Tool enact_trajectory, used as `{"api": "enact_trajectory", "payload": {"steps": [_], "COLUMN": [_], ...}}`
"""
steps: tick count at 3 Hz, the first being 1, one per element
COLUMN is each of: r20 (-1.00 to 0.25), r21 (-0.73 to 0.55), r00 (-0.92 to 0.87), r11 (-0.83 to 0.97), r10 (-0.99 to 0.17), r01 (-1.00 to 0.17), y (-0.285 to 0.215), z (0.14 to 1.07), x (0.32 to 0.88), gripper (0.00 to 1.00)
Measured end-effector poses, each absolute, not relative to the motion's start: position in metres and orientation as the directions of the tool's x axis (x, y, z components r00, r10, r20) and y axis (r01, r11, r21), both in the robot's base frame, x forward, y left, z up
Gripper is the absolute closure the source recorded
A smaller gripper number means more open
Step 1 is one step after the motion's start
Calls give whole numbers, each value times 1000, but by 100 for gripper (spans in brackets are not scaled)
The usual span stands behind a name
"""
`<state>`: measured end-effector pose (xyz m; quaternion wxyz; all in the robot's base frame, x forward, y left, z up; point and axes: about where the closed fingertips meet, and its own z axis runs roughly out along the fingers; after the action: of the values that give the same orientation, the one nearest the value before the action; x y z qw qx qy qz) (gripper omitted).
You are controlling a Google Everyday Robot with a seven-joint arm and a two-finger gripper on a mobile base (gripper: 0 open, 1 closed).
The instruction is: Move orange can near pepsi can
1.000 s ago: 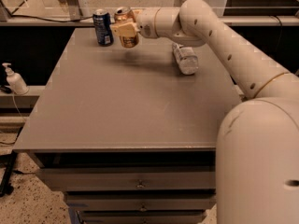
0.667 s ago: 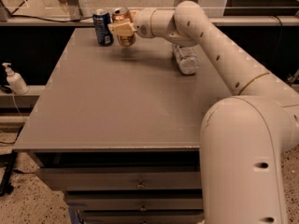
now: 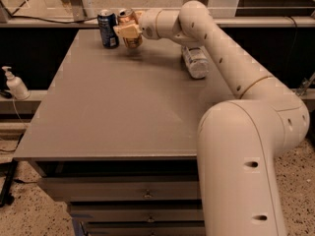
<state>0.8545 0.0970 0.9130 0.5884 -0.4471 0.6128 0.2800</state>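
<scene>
The pepsi can (image 3: 108, 29), dark blue with a silver top, stands upright at the far left of the grey table (image 3: 123, 107). The orange can (image 3: 129, 27), golden-orange with a silver top, is just to its right, tilted slightly, close beside it. My gripper (image 3: 129, 32) reaches in from the right and is shut on the orange can, its pale fingers (image 3: 126, 31) wrapped across the can's middle. The can's lower part seems to hover just above the table. The cans do not touch.
A white plastic bottle (image 3: 195, 62) lies on its side at the far right of the table, under my arm (image 3: 216, 48). A soap dispenser (image 3: 15, 85) stands on a ledge left of the table. Drawers are below the front edge.
My gripper has carried the orange can further left and back, so it now sits closer to the pepsi can. The arm has stretched out further.
</scene>
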Motion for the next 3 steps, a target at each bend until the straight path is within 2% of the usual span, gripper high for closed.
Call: {"api": "enact_trajectory", "payload": {"steps": [2,3], "r20": [-971,-973], "r21": [-177,-166], "r00": [84,71], "r11": [440,443], "r10": [-223,-222], "r01": [-880,-881], "y": [103,103], "z": [903,902], "x": [859,861], "gripper": [97,73]}}
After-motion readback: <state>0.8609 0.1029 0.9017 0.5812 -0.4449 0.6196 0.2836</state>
